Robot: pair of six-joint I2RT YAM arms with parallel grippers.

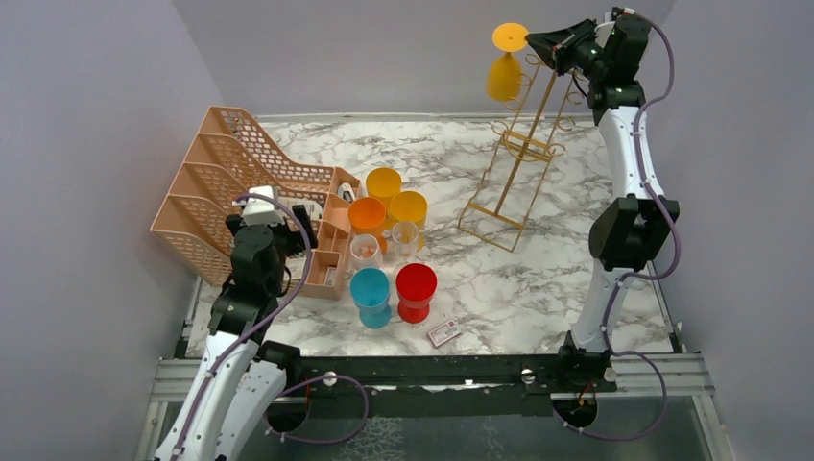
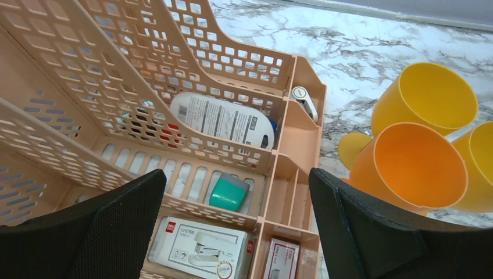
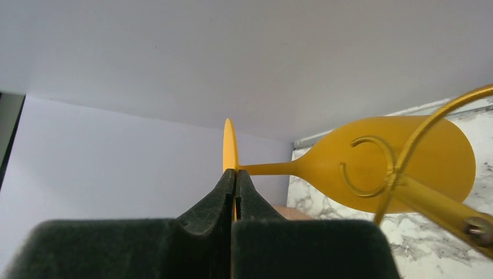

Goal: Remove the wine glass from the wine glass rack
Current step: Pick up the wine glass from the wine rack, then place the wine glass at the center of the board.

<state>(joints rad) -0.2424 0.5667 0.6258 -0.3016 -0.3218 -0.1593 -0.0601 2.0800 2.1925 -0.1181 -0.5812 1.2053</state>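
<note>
A yellow wine glass [image 1: 503, 75] hangs upside down in the air, foot up, just left of the top of the gold wire rack [image 1: 518, 158] at the back right of the table. My right gripper [image 1: 538, 40] is shut on the rim of the glass's round foot. In the right wrist view my right gripper [image 3: 235, 174] pinches the thin foot disc edge-on, with the stem and bowl [image 3: 401, 163] stretching right behind a gold hook [image 3: 372, 165]. My left gripper [image 2: 235, 232] is open and empty above the peach organizer [image 2: 174, 116].
Several coloured cups [image 1: 389, 240] stand at the table's middle: orange, yellow, clear, blue and red. The peach mesh file organizer [image 1: 230, 192] fills the left side, holding a stapler box [image 2: 203, 247] and a green item [image 2: 228, 193]. A small card [image 1: 443, 333] lies near the front edge.
</note>
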